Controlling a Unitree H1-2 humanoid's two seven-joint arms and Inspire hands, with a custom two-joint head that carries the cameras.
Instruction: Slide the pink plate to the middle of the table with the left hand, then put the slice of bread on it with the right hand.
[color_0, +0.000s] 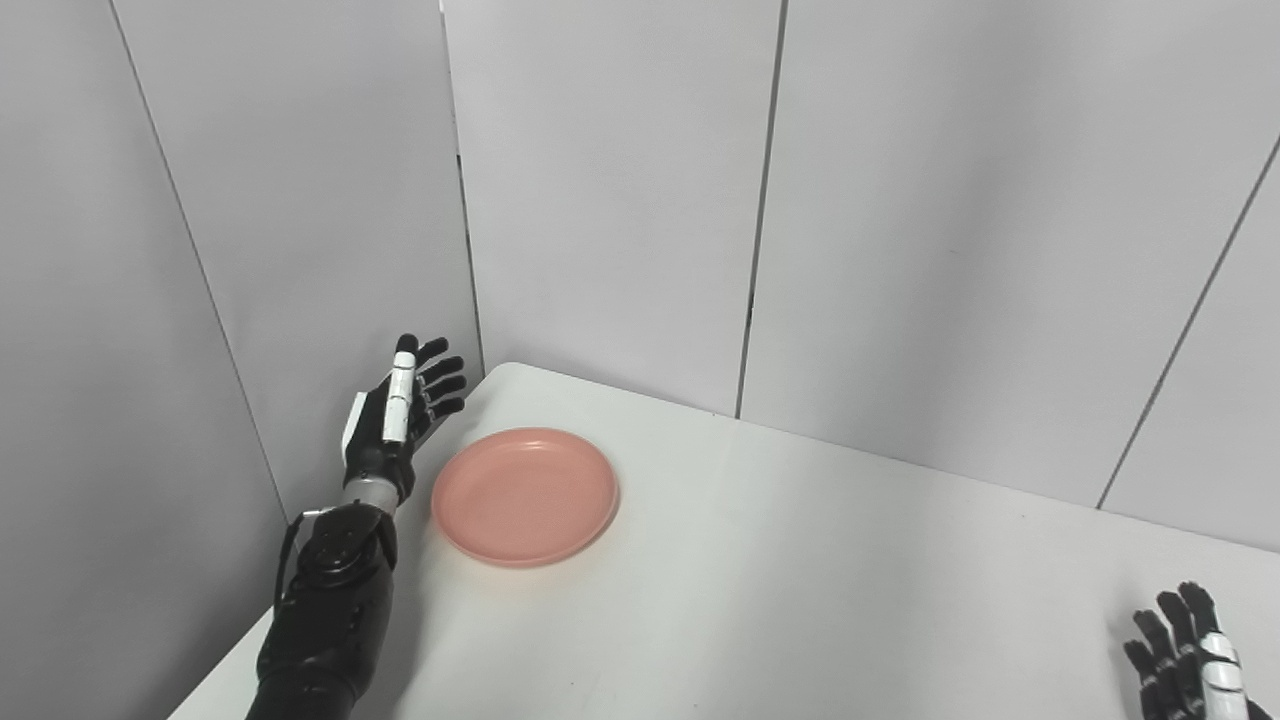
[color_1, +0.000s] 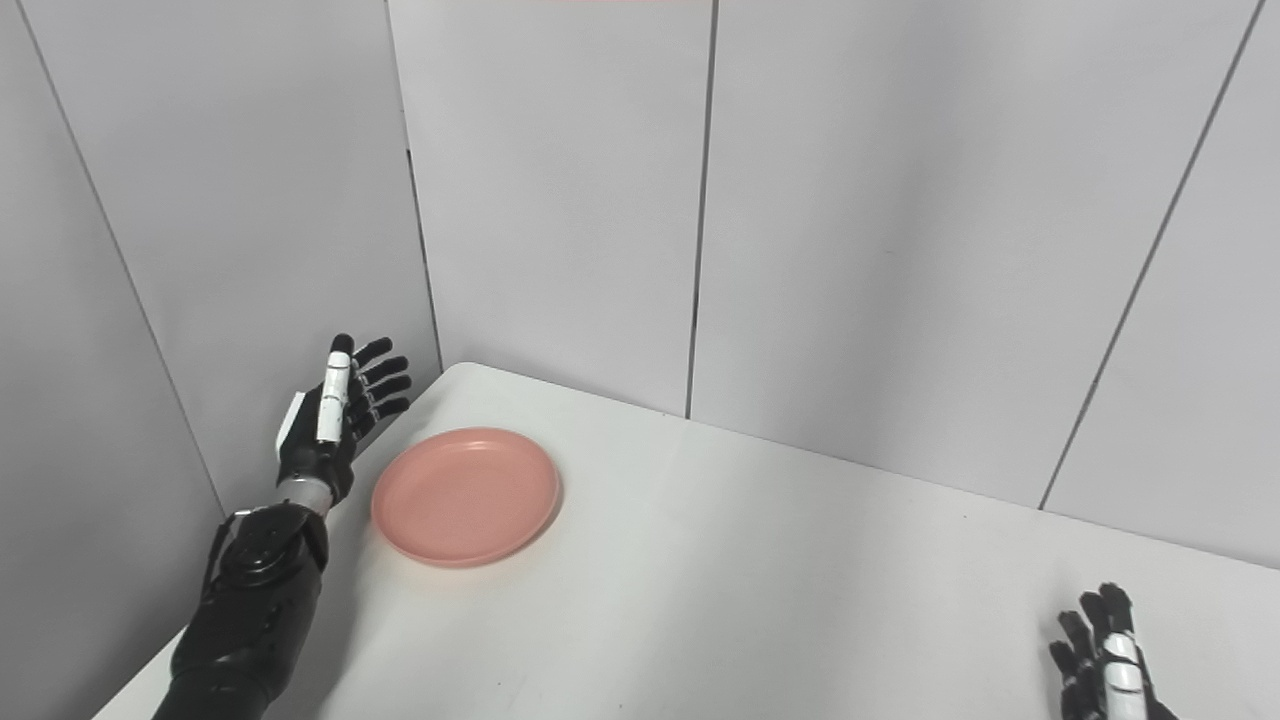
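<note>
A round pink plate (color_0: 526, 495) lies empty on the white table (color_0: 800, 600), close to its far left corner. My left hand (color_0: 400, 410) is raised at the table's left edge, just left of the plate and apart from it, with its fingers spread and nothing in it. My right hand (color_0: 1185, 655) shows at the bottom right corner, partly cut off by the frame, its fingers apart and holding nothing. No slice of bread shows in either view.
Grey wall panels (color_0: 620, 200) stand right behind the table and along its left side. The table's left edge (color_0: 230, 665) runs diagonally beside my left forearm.
</note>
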